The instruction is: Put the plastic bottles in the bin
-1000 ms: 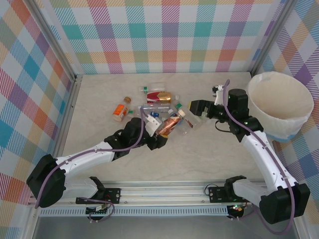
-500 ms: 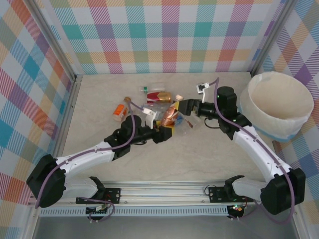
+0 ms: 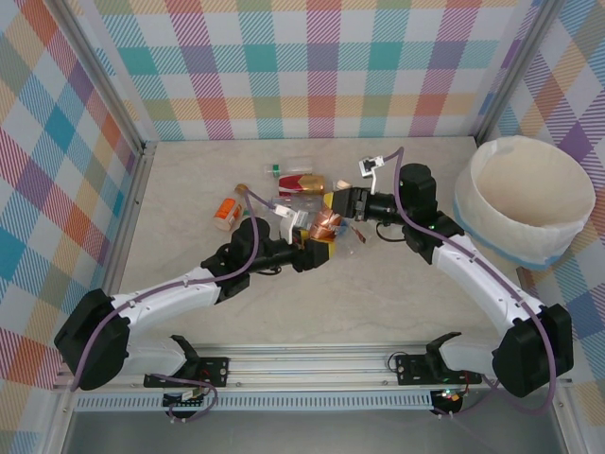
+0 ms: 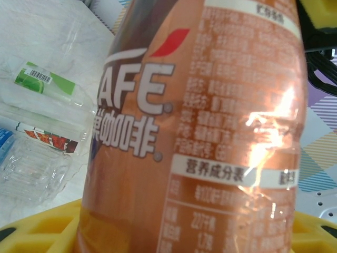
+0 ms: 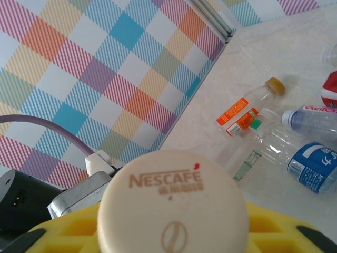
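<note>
Still closing: right claw [image 3: 346, 204] has gone from wide apart to almost clamped on the cap end of the coffee bottle [image 3: 327, 227], having swung in from nearer the bin [image 3: 501, 236]. Left claw [image 3: 315, 250] still grips the bottle's body, held up off the tabletop [image 3: 189, 189]. Both will soon hold it, so this looks like a handover; left probably has to let go next. Other bottles [image 3: 301, 183] lie behind, bin well apart on the right.
</note>
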